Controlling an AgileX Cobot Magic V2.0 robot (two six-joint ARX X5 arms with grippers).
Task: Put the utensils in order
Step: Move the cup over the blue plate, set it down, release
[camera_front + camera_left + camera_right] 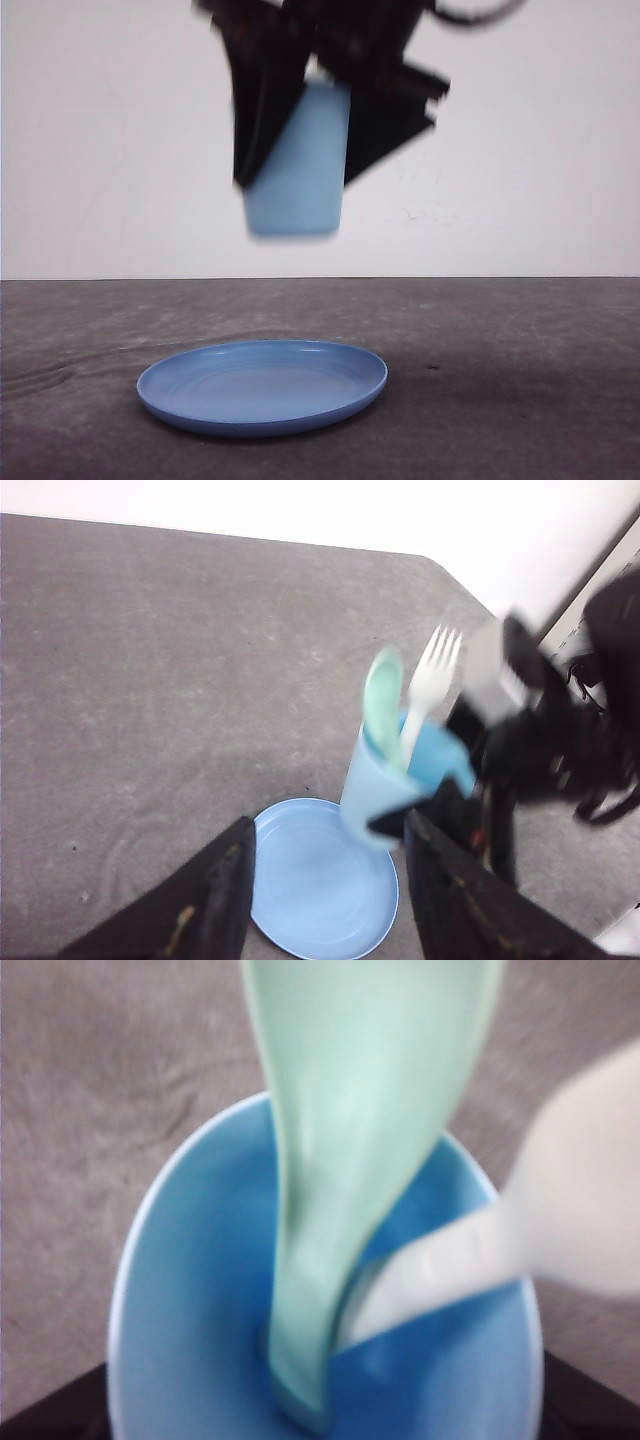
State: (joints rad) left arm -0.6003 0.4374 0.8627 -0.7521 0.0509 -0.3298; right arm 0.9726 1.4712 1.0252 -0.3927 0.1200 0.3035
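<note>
no readable text, labels, brands or numbers on any surface, frames partly blurred

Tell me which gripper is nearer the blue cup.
Right. The right gripper grips the cup, held in the air above the plate with the spoon and fork inside. The left gripper hangs open just beside it, not touching.

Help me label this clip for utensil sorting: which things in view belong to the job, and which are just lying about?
Part of the job:
- white fork, standing in the cup
- mint-green spoon, standing in the cup

Not utensils:
- light blue cup, held in the air by the right gripper, serving as the holder
- round blue plate, bare on the table
</note>
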